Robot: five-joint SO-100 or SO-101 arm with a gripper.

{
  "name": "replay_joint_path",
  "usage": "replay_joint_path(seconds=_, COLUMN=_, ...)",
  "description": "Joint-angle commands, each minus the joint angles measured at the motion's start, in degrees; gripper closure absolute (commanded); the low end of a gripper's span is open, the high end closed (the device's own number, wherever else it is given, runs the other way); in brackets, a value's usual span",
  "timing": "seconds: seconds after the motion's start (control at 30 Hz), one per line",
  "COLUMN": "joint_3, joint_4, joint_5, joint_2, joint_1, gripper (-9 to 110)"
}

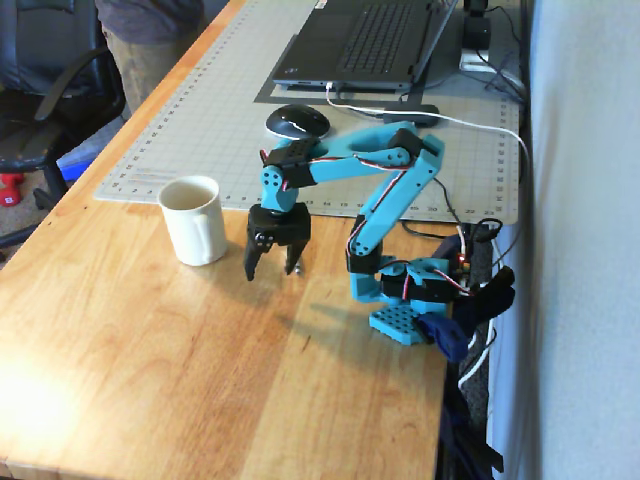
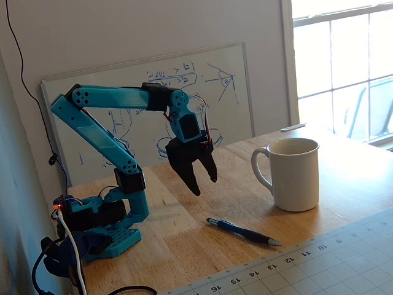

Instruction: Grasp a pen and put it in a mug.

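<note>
The cream-white mug stands upright and empty on the wooden table, with its handle toward the arm in a fixed view. The dark pen lies flat on the wood near the cutting mat's edge, silvery tip pointing right. I can make out only its tip in the other fixed view. My gripper points down, open and empty. It hangs above the table between the arm's base and the mug, above and behind the pen's near end.
A gridded cutting mat covers the table's far part and holds a black mouse and a laptop. A whiteboard leans on the wall behind the arm. The arm's base is clamped at the table edge.
</note>
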Motion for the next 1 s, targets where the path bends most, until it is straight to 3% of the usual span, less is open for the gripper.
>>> replay_joint_path(seconds=0.0, joint_3=-5.01, joint_4=1.67, joint_5=-8.35, joint_2=0.09, joint_1=4.13, gripper=77)
replay_joint_path(seconds=0.33, joint_3=-5.19, joint_4=4.66, joint_5=-39.20, joint_2=4.13, joint_1=24.70, gripper=77)
replay_joint_path(seconds=0.47, joint_3=-5.10, joint_4=0.09, joint_5=-46.85, joint_2=3.87, joint_1=29.79, gripper=77)
replay_joint_path(seconds=0.97, joint_3=-5.01, joint_4=-27.07, joint_5=-47.99, joint_2=-15.91, joint_1=37.09, gripper=77)
